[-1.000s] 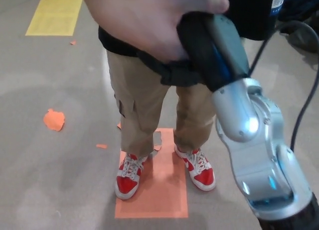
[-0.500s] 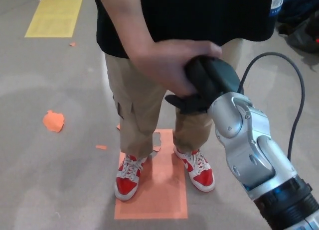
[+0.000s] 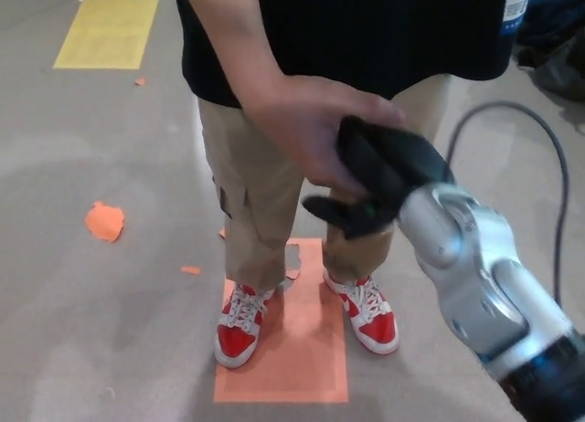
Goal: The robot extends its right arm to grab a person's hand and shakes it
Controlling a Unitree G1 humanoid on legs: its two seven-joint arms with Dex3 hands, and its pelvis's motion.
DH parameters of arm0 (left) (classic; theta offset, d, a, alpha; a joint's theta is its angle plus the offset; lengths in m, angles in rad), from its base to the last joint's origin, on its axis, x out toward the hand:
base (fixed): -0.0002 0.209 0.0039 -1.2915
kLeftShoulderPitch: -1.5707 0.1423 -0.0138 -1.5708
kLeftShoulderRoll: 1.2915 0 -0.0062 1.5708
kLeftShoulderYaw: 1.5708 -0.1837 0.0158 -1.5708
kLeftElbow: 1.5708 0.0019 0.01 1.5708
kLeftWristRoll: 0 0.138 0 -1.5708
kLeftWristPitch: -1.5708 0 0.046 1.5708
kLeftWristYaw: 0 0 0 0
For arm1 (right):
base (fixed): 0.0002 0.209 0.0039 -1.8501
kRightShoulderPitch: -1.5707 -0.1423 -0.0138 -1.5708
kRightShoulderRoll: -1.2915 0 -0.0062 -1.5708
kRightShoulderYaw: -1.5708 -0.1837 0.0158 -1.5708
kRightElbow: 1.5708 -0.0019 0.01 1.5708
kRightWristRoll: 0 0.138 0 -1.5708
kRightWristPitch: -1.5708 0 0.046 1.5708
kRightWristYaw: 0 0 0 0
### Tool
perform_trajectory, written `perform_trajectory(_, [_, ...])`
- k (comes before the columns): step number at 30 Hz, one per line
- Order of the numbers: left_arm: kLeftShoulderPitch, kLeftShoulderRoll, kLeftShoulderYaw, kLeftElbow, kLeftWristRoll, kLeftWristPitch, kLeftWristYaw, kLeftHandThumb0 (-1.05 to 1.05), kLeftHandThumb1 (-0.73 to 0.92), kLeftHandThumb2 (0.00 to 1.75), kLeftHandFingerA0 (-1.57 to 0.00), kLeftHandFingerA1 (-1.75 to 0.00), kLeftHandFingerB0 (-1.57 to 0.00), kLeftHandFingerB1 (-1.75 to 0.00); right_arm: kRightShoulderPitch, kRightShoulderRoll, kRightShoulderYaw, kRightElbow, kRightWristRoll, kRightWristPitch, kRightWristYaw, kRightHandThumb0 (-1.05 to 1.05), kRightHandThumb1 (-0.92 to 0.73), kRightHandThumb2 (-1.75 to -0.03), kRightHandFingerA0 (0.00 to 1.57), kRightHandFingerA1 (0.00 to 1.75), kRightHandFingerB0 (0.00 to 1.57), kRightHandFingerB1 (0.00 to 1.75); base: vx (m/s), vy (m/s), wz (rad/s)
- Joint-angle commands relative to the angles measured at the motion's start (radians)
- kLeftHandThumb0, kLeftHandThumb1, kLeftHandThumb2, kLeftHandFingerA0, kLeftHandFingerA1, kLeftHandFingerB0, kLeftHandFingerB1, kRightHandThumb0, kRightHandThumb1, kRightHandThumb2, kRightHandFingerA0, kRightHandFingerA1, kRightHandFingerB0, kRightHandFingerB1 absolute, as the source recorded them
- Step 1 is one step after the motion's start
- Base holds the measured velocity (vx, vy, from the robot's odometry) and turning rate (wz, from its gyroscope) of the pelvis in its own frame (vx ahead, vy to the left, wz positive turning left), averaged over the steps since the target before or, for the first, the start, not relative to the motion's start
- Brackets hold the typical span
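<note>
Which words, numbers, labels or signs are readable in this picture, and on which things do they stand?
Nothing can be read.
Badge or label at the top right, against the person's black shirt: it has print, but too small and blurred to read.
Yellow floor patch and orange floor patch: no writing visible.
</note>
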Motion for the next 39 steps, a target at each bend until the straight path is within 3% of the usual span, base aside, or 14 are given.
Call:
perform_trajectory(1, [0.006,0.024,0.007,0.007,-0.01,-0.02,-0.023,-0.46,0.78,0.64,-0.33,-0.32,-0.31,-0.32,0.109,-0.067,-0.035,-0.012,-0.005,0.046,-0.004,-0.88,-0.73,-1.05,0.0,0.13,0.0,0.07,0.0,0.0,0.0])
perform_trajectory(8, [0.009,0.024,0.002,0.001,0.001,-0.013,-0.015,-0.48,0.77,0.63,-0.32,-0.32,-0.3,-0.32,0.207,-0.15,-0.057,0.208,0.007,-0.035,-0.059,-0.93,-0.81,-1.11,0.0,0.09,0.0,0.04,0.0,0.0,0.0])
perform_trajectory(13, [0.008,0.023,0.01,0.007,-0.009,-0.01,-0.035,-0.48,0.76,0.63,-0.29,-0.32,-0.27,-0.31,0.215,-0.14,-0.103,0.457,0.065,-0.083,-0.113,-0.88,-0.73,-1.05,0.0,0.12,0.0,0.06,0.0,0.0,0.0])
perform_trajectory(14, [0.01,0.022,0.008,0.008,-0.007,-0.01,-0.032,-0.57,0.62,0.91,-0.31,-0.48,-0.25,-0.45,0.217,-0.134,-0.125,0.565,0.093,-0.114,-0.127,-0.87,-0.72,-1.05,0.0,0.13,0.0,0.07,0.0,0.0,0.0])
perform_trajectory(16, [0.012,0.02,0.009,0.008,-0.007,-0.02,-0.03,-0.56,0.62,0.91,-0.32,-0.49,-0.25,-0.44,0.21,-0.129,-0.139,0.668,0.11,-0.145,-0.134,-0.84,-0.69,-1.04,0.0,0.16,0.0,0.1,0.0,0.0,0.0])
perform_trajectory(17, [0.012,0.018,0.009,0.01,-0.007,-0.016,-0.029,-0.49,0.76,0.63,-0.33,-0.33,-0.29,-0.32,0.21,-0.126,-0.148,0.716,0.12,-0.158,-0.134,-0.81,-0.65,-0.87,0.0,0.09,0.0,0.02,0.0,0.0,0.0])
perform_trajectory(18, [0.014,0.014,0.008,0.012,-0.006,-0.011,-0.024,-0.53,0.61,0.9,-0.33,-0.49,-0.24,-0.45,0.212,-0.119,-0.16,0.798,0.133,-0.17,-0.136,-0.79,-0.64,-0.86,0.0,0.13,0.0,0.06,0.0,0.0,0.0])
perform_trajectory(21, [0.029,0.012,0.005,0.008,-0.005,-0.027,-0.026,-0.52,0.62,0.92,-0.33,-0.5,-0.22,-0.45,0.22,-0.111,-0.172,0.934,0.141,-0.198,-0.14,-0.86,-0.73,-1.04,0.0,0.16,0.0,0.07,0.0,0.0,0.0])
perform_trajectory(22, [0.029,0.009,0.006,0.008,-0.007,-0.028,-0.028,-0.46,0.78,0.63,-0.35,-0.33,-0.32,-0.33,0.221,-0.113,-0.175,0.965,0.144,-0.201,-0.133,-0.87,-0.75,-1.06,0.0,0.17,0.0,0.07,0.0,0.0,0.0])
perform_trajectory(35, [0.027,0.006,0.005,0.005,0.0,-0.015,-0.01,-0.48,0.77,0.63,-0.34,-0.33,-0.3,-0.32,0.204,-0.161,-0.202,1.143,0.171,-0.297,0.034,-0.78,-0.82,-1.12,0.0,0.21,0.12,0.28,0.0,0.0,0.0])
perform_trajectory(36, [0.025,0.005,0.009,0.007,-0.005,-0.016,-0.018,-0.55,0.62,0.91,-0.31,-0.48,-0.23,-0.44,0.2,-0.163,-0.199,1.148,0.173,-0.3,0.06,-0.8,-0.84,-1.15,0.0,0.18,0.15,0.26,0.0,0.0,0.0])
perform_trajectory(37, [0.024,0.005,0.012,0.007,-0.009,-0.02,-0.024,-0.55,0.62,0.91,-0.31,-0.48,-0.23,-0.44,0.195,-0.162,-0.202,1.155,0.18,-0.291,0.088,-0.8,-0.84,-1.15,0.0,0.18,0.15,0.26,0.0,0.0,0.0])
perform_trajectory(38, [0.022,0.005,0.01,0.006,-0.006,-0.015,-0.02,-0.48,0.77,0.63,-0.34,-0.33,-0.3,-0.32,0.194,-0.163,-0.195,1.158,0.177,-0.295,0.101,-0.76,-0.83,-1.16,0.0,0.21,0.16,0.28,0.0,0.0,0.0])
perform_trajectory(39, [0.022,0.005,0.009,0.006,-0.005,-0.014,-0.018,-0.48,0.77,0.63,-0.34,-0.33,-0.3,-0.32,0.193,-0.164,-0.192,1.16,0.176,-0.296,0.107,-0.76,-0.83,-1.16,0.0,0.21,0.16,0.28,0.0,0.0,0.0])
